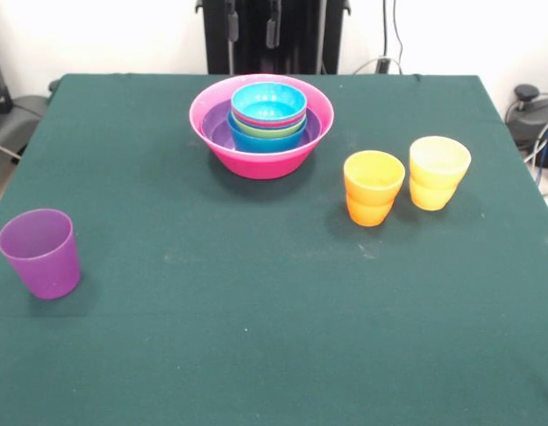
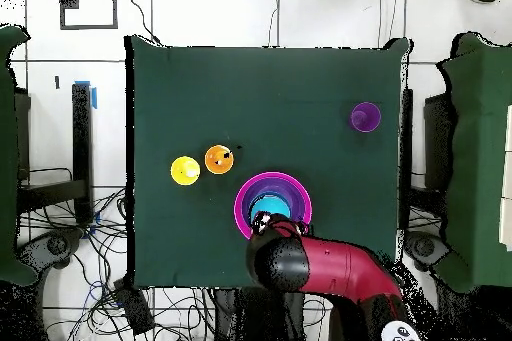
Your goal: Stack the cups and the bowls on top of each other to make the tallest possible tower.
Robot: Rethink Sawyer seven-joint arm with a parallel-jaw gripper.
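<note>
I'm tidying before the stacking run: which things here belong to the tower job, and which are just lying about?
Part of the job:
- nested plastic bowls in the big hot-pink bowl
- orange stepped plastic cup
- yellow stepped plastic cup
- translucent purple tapered cup

Just lying about:
- cables on the floor beside the green-covered table; nothing spare lies on it

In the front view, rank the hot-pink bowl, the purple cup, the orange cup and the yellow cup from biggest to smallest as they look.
1. hot-pink bowl, clearly largest.
2. purple cup, though it stands nearest the camera, which may enlarge it.
3. orange cup and yellow cup: they look alike, so no ranking between them.
</note>
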